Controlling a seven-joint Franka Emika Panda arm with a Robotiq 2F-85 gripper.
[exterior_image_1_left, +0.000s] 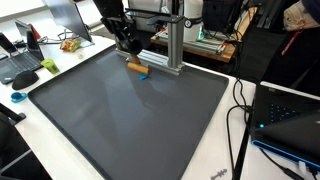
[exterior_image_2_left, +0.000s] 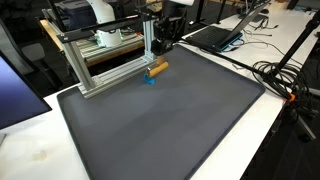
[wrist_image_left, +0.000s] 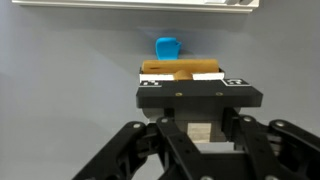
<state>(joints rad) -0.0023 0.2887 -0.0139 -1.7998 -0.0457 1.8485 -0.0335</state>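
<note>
1. This looks like a robotics lab or engineering office. A white worktop (exterior_image_1_left: 215, 165) carries a large dark grey mat (exterior_image_1_left: 130, 120), laid out like a test surface.
2. An aluminium extrusion frame (exterior_image_2_left: 100, 72) stands along the mat's far edge.
3. An open laptop (exterior_image_1_left: 288, 118) and loose black cables (exterior_image_2_left: 282, 75) crowd the neighbouring surfaces.
4. A side desk (exterior_image_1_left: 15, 85) holds more computer gear and small clutter.

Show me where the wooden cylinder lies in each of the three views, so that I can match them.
In an exterior view: the wooden cylinder is held in my gripper above the far edge of the grey mat, left of centre.
In an exterior view: it is held above the mat's far edge, near the picture's middle.
Wrist view: upper middle, held crosswise, a blue piece beyond it.
Shared landmark: the aluminium frame close by it.
</note>
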